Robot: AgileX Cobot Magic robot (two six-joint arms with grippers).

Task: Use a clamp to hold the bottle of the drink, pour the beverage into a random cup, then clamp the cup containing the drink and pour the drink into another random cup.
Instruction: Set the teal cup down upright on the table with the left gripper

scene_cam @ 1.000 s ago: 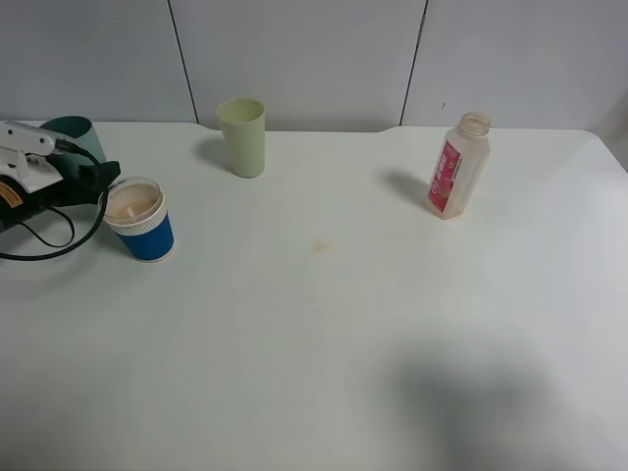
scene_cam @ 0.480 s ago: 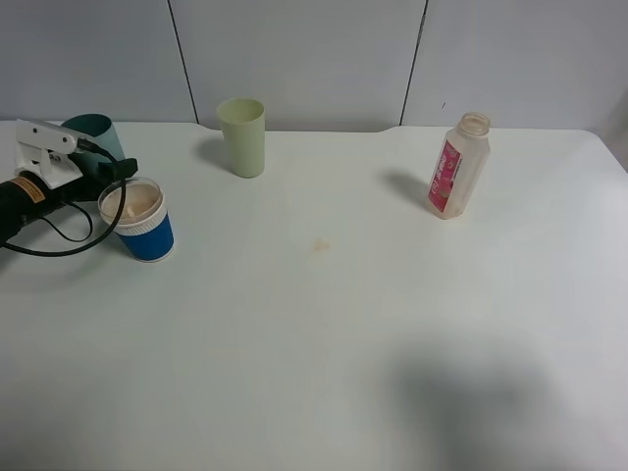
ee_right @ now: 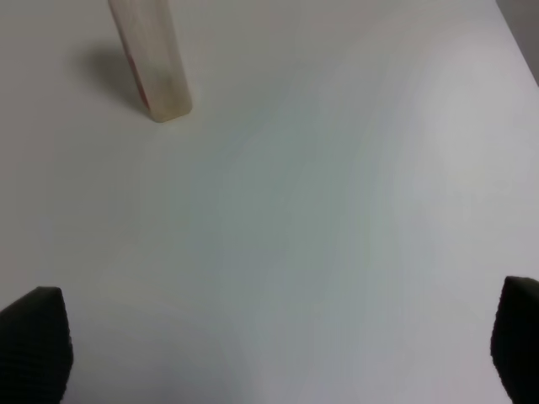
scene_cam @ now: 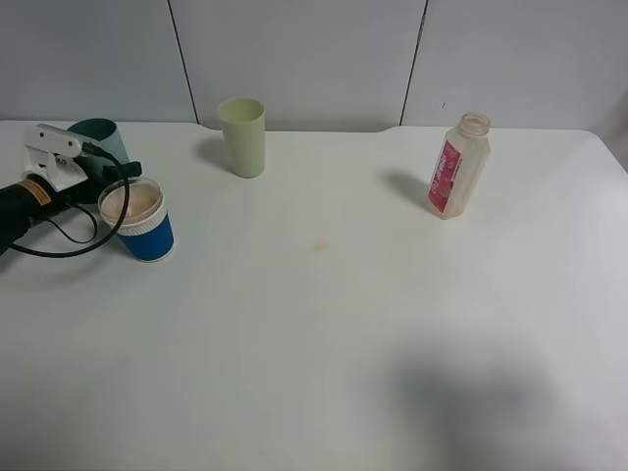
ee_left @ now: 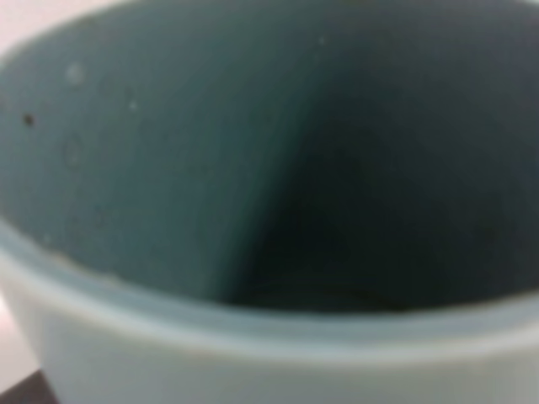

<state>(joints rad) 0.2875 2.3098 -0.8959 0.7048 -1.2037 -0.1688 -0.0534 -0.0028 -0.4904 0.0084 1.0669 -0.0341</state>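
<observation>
My left gripper [scene_cam: 108, 169] reaches in from the left edge of the table and is shut on the teal-green cup [scene_cam: 101, 134], which sits tilted just behind the blue cup [scene_cam: 142, 224]. The teal-green cup's dark inside [ee_left: 337, 168] fills the left wrist view and hides the fingers. The blue cup with the white band stands upright and holds pale tan beverage [scene_cam: 133, 202]. Far to the right stands the bottle [scene_cam: 457, 167] with its pink-red label, uncapped; its base shows as the bottle [ee_right: 153, 63] in the right wrist view. My right gripper [ee_right: 274, 343] hangs open above bare table, short of the bottle.
A pale yellow-green tumbler [scene_cam: 242, 136] stands upright at the back, left of centre. A small tan spot [scene_cam: 321, 245] marks the white table [scene_cam: 324, 343] near its middle. A black cable [scene_cam: 69, 240] loops beside the blue cup.
My left gripper has carried the teal-green cup to the right, closer behind the blue cup. The bottle, the tumbler and the blue cup have stayed put.
</observation>
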